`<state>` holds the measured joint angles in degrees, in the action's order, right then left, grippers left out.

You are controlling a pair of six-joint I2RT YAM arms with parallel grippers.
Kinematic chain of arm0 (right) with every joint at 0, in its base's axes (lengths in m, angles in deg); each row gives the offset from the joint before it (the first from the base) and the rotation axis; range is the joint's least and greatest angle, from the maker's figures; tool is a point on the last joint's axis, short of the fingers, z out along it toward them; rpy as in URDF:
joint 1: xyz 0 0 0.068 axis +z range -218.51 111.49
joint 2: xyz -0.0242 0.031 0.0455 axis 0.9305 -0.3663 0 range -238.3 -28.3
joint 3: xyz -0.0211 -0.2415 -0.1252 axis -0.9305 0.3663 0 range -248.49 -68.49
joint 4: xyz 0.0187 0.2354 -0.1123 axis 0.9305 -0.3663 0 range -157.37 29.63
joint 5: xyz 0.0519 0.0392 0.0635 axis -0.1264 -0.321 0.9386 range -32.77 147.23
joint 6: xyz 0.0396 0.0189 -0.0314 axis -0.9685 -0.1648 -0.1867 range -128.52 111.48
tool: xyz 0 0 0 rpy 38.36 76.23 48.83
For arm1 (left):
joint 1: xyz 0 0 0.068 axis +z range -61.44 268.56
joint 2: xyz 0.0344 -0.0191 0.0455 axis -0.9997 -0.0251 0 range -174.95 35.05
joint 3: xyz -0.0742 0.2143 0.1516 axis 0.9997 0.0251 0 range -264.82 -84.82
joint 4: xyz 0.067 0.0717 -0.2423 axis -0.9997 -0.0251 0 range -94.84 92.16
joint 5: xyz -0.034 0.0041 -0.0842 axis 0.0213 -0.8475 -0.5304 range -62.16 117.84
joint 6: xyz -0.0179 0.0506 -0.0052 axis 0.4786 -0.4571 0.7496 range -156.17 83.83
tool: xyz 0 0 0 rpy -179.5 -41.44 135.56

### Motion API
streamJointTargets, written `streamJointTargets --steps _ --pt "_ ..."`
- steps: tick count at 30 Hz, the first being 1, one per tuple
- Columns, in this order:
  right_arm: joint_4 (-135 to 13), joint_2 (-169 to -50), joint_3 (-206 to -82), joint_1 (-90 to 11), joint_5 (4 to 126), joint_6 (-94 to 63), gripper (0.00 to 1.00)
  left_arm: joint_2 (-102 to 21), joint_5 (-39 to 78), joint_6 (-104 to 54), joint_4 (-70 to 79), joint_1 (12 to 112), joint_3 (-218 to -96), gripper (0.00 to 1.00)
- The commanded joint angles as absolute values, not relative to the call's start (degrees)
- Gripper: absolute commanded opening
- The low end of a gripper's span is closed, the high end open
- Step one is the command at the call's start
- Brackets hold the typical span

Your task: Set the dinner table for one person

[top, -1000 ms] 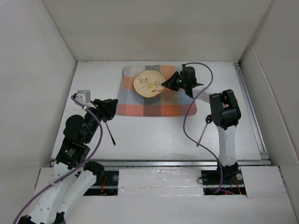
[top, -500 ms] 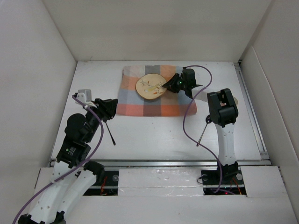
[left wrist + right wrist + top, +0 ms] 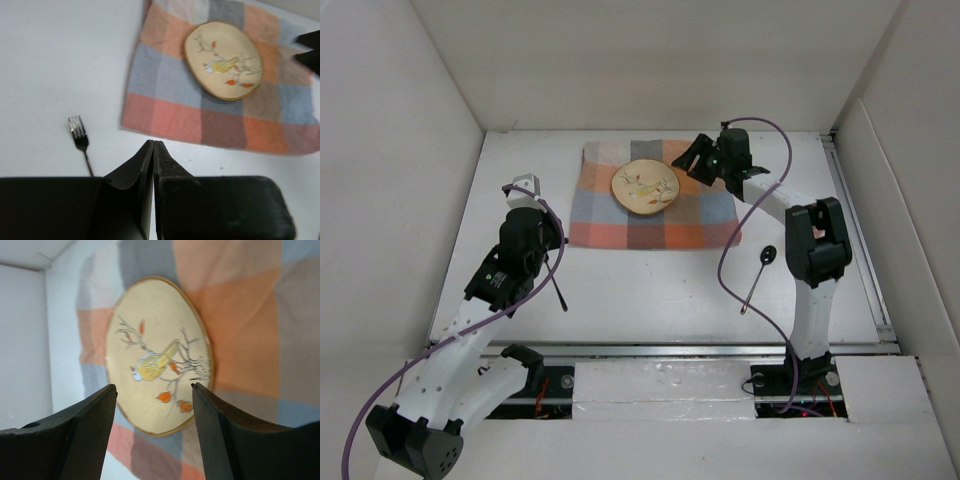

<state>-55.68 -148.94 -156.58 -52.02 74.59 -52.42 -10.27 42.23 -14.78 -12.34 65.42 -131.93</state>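
where white walls (image 3: 670, 60) enclose the dinner table (image 3: 650, 290), left jaws are closed, right jaws parted.

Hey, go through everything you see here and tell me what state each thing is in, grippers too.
Cloth: spread flat on the table.
Plate: lying flat on the cloth, picture side up, not held.
Fork: lying on bare table by the cloth's near left corner, not held.
Spoon: lying on bare table by the cloth's near right corner, not held.
Left gripper: shut, empty.
Right gripper: open, above the cloth just right of the plate.
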Motion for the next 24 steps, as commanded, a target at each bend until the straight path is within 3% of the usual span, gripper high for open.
streamJointTargets --steps 1,5,6,7,11,13,18,24 --pt "-56.8 -139.2 -155.0 -52.8 70.2 -47.3 0.69 -12.8 50.2 -16.0 -17.1 65.7 -134.1 0.0" --pt "-57.2 -136.2 -149.0 -54.4 70.8 -45.6 0.71 -17.3 49.8 -15.4 -18.7 68.0 -133.4 0.0" --pt "-55.8 -135.7 -147.0 -54.9 71.7 -46.0 0.71 -19.7 49.5 -15.3 -18.9 68.0 -132.6 0.11" --pt "-54.2 -133.7 -144.8 -55.5 72.7 -46.3 0.7 -20.8 49.7 -14.6 -19.0 69.6 -132.4 0.13" --pt "-46.0 -125.1 -131.2 -54.8 72.9 -47.6 0.5 -26.4 37.8 -15.0 -17.1 79.8 -129.9 0.2" --pt "-43.8 -121.4 -128.1 -54.2 72.7 -47.3 0.39 -31.2 33.7 -15.3 -15.9 81.1 -129.6 0.3" --pt "-43.7 -106.0 -121.0 -50.9 70.9 -45.2 0.41 -43.2 32.7 -13.7 -16.6 82.1 -131.0 0.29" --pt "-46.4 -97.3 -118.5 -49.4 69.0 -43.2 0.47 -47.9 31.7 -12.1 -17.9 82.1 -129.6 0.29"
